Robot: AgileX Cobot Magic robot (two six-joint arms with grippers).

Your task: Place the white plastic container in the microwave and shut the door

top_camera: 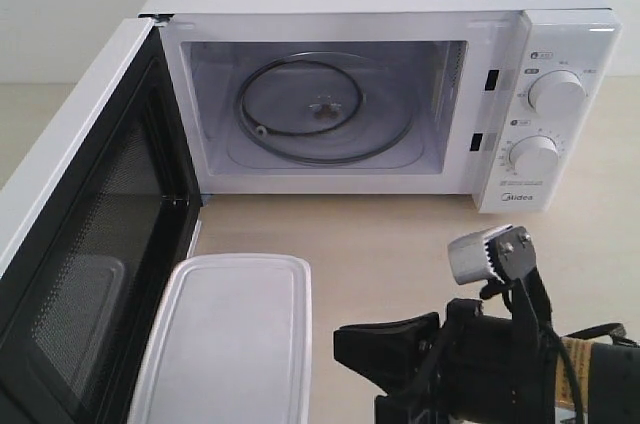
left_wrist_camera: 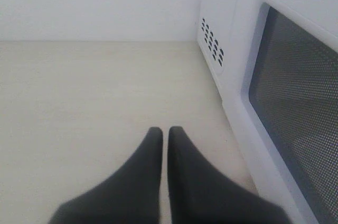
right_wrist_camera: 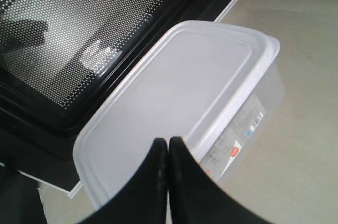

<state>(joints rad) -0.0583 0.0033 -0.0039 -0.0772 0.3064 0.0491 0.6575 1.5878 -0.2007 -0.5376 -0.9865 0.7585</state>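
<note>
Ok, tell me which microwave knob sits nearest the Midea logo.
The lower knob, just above the logo; the upper knob sits farther up.

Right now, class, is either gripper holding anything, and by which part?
Nothing is held. The left gripper and right gripper are both shut on nothing; the right one points at the container without gripping it.

A pale beige tabletop (top_camera: pixel 400 244) stretches back to a plain white wall (top_camera: pixel 60 4) behind it.
</note>
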